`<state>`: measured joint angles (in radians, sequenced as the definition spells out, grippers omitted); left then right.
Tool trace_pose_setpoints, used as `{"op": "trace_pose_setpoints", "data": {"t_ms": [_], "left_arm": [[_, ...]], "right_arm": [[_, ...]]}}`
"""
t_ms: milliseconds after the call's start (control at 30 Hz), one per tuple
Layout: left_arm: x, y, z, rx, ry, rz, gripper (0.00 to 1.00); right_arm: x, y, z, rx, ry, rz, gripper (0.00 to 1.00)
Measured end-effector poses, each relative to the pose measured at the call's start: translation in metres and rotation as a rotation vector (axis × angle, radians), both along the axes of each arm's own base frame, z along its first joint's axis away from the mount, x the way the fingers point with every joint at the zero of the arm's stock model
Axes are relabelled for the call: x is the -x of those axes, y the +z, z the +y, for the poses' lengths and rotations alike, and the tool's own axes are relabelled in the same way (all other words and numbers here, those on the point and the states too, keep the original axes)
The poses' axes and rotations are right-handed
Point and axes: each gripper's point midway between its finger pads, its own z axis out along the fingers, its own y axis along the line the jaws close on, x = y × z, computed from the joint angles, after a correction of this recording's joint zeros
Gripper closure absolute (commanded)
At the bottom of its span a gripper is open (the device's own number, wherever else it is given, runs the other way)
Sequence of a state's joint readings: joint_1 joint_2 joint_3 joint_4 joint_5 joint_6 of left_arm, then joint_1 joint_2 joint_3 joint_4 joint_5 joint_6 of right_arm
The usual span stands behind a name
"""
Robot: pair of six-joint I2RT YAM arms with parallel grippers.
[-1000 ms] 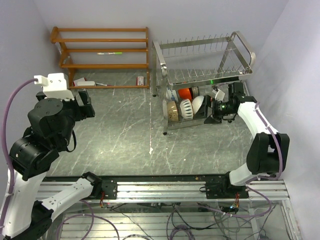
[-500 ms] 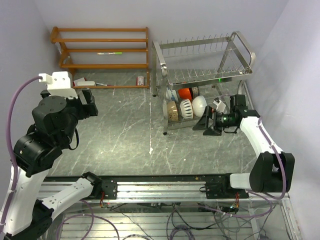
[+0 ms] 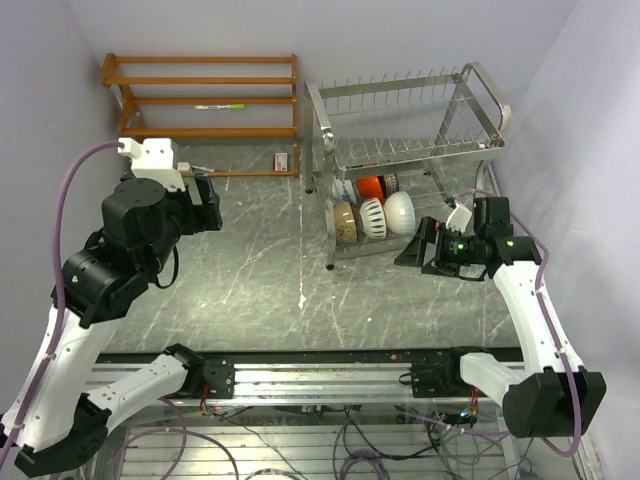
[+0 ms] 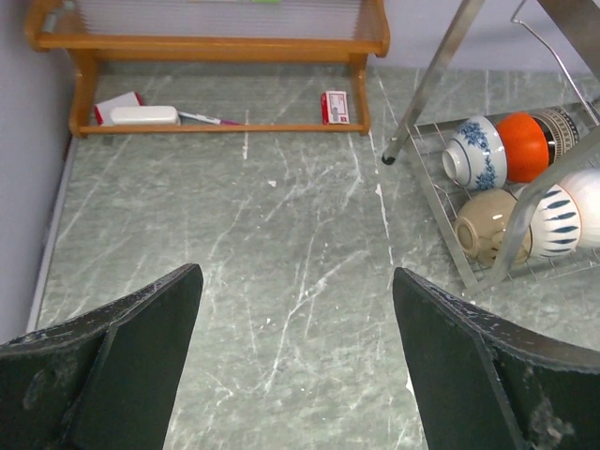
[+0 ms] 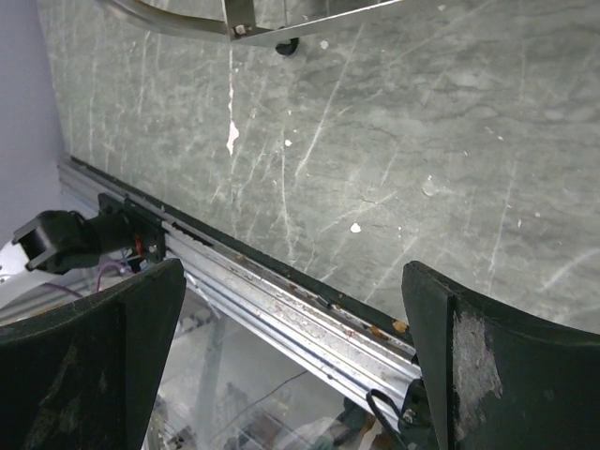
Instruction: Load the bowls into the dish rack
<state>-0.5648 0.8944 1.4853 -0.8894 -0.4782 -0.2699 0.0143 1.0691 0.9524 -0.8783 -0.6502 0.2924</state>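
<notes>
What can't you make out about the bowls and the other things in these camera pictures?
- Top view: the dark bowl is partly hidden under the dish rack's upper tier, so its pattern is unreadable.
- Left wrist view: the white bowl is cut off by the right edge.
- Right wrist view: only the rack's foot shows, with no bowls in frame.
- Left wrist view: the small red-and-white box has a label too small to read.

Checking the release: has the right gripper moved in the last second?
Yes: the right gripper backed out of the silver wire dish rack, toward the near side.
</notes>
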Motion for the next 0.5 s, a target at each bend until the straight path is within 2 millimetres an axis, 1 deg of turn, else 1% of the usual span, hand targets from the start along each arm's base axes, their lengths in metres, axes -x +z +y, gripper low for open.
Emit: {"op": "trace_pose_setpoints", "data": {"t_ms": [133, 267, 500], "left_arm": [[-0.003, -0.008, -0.009, 0.017, -0.023, 0.021, 0.07], [-0.005, -0.015, -0.015, 0.032, -0.041, 0.042, 0.07], [-0.006, -0.018, -0.021, 0.055, -0.058, 0.049, 0.07]], "right_arm": [[0.005, 0.003, -0.008, 0.047, -0.041, 0.004, 0.0], [0.003, 0.009, -0.015, 0.087, -0.071, 0.002, 0.0], [0.002, 0.013, -0.024, 0.138, -0.102, 0.0, 0.0]]}}
